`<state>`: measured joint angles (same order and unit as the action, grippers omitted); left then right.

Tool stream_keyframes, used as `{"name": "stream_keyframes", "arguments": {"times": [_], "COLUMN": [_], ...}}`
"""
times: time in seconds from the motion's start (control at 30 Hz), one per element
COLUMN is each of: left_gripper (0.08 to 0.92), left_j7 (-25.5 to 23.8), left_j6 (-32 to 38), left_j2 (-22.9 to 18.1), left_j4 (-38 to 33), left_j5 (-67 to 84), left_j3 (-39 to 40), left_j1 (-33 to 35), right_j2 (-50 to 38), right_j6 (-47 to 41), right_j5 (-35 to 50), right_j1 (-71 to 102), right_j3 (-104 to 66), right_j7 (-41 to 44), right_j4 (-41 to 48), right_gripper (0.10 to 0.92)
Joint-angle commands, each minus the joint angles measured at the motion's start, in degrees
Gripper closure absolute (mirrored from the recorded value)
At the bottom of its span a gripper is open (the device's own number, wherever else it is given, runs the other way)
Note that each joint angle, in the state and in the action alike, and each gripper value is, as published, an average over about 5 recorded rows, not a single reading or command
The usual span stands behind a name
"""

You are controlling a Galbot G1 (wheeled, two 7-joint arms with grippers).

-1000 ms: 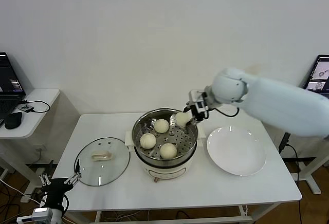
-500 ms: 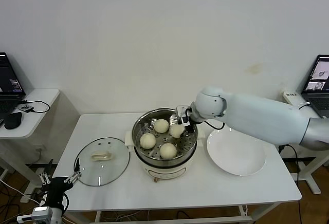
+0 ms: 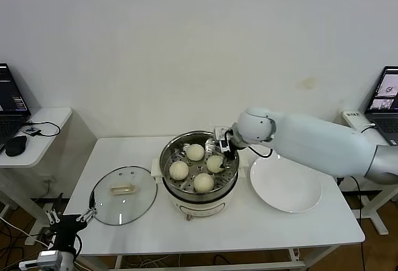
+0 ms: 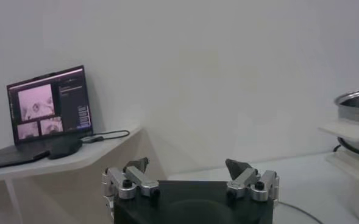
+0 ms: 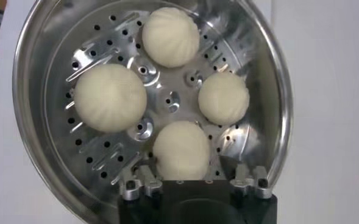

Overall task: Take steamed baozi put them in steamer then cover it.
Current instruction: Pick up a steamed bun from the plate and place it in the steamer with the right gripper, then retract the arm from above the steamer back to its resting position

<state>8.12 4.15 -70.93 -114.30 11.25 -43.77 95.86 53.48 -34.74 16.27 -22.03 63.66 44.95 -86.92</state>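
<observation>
Steamer (image 3: 200, 191): round stainless-steel pot on a white electric base, uncovered, upright at mid-table. Perforated tray (image 5: 106, 155) inside carries four steamed baozi (image 5: 111, 98), cream-white, pleated, round, seated in a ring around the tray's centre, none touching. Cover (image 3: 124, 195): clear glass lid with metal rim and cream oblong handle, lying flat on the table beside the steamer, handle up.

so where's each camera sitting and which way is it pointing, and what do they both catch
Head view: high on the robot, facing forward and down at the table; shows the right gripper over the steamer and the left gripper low by the cover.
Left wrist view: low beside the table, facing forward past the open left gripper toward the wall, a laptop at left.
Right wrist view: straight down into the steamer at four baozi, right gripper open.
Shared: all three show the steamer.
</observation>
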Motion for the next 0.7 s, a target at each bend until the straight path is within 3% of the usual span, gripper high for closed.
{"name": "stream_keyframes", "arguments": {"times": [0.03,0.13,0.23,0.43,0.57,0.7], "left_gripper": [0.177,0.177,0.177,0.177,0.177,0.177], "left_j7": [-0.02,-0.02,-0.02,0.13,0.26,0.63], "left_j6": [0.15,0.17,0.17,0.26,0.36,1.39], "left_j2": [0.21,0.46,0.73,0.76,0.62,0.67], "left_j4": [0.16,0.43,0.84,1.55,2.27,3.77], "left_j5": [0.08,0.18,0.31,0.14,-0.47,-6.04], "left_j3": [0.07,0.17,0.40,1.31,2.00,2.81], "left_j1": [0.06,-0.27,-0.84,-1.58,-2.02,-2.49], "right_j2": [-7.70,-13.50,-20.05,-28.76,-26.33,-14.79], "right_j6": [-0.82,-0.49,0.91,11.44,21.57,30.86], "right_j5": [3.98,7.79,12.55,12.36,4.81,-3.75], "right_j1": [-0.11,1.63,9.39,44.92,73.96,93.37], "right_j3": [-7.67,-11.19,-18.31,-46.04,-70.46,-89.08], "right_j7": [-0.93,-5.33,-16.68,-39.35,-44.33,-43.27], "right_j4": [-7.27,-12.07,-17.02,-24.41,-26.11,-25.66], "right_gripper": [0.223,0.205,0.203,0.202,0.203,0.202]}}
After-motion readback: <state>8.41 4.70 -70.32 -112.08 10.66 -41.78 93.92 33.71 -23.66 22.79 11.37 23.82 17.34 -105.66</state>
